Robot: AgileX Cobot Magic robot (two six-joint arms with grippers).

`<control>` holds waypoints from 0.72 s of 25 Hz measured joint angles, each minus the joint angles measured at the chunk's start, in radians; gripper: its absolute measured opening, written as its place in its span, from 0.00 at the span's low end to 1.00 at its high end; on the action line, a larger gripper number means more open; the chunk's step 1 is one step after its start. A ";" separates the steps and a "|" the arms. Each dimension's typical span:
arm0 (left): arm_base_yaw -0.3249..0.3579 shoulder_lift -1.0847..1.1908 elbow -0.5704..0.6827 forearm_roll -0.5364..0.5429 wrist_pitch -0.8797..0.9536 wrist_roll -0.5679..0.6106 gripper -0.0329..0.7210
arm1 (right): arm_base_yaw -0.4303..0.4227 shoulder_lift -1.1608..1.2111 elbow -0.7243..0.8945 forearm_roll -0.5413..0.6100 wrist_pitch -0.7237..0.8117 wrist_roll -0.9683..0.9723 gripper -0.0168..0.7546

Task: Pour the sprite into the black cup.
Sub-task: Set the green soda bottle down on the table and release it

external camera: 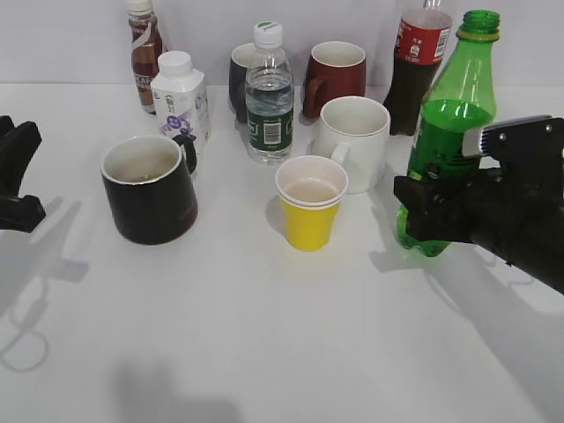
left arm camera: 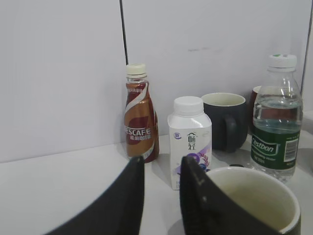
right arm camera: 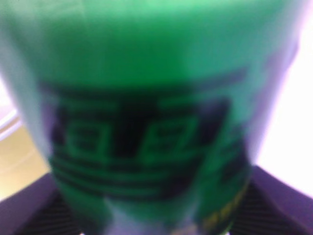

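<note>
Right pincer [external camera: 423, 207] clamped on the sprite [external camera: 454, 115], capped, tilted slightly, well right of the black cup [external camera: 148, 188], left pincer [left arm camera: 161, 196] narrowly parted, empty, beside that cup

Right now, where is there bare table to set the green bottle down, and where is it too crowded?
The front of the table is bare, below the black cup and yellow paper cup. A smaller gap lies between those two cups. The back is crowded: coffee bottle, milk carton, water bottle, mugs, cola. The right gripper holds the sprite.
</note>
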 joint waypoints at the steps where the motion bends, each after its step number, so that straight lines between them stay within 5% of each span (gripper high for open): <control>1: 0.000 0.000 0.000 0.000 0.002 -0.001 0.32 | 0.000 0.000 0.000 -0.009 -0.001 -0.001 0.64; 7: 0.000 0.000 0.000 0.000 0.003 -0.001 0.32 | 0.000 0.000 0.000 -0.058 -0.003 -0.002 0.73; 18: 0.000 0.000 0.000 0.011 0.003 -0.001 0.32 | 0.000 0.000 0.049 -0.066 -0.141 -0.003 0.74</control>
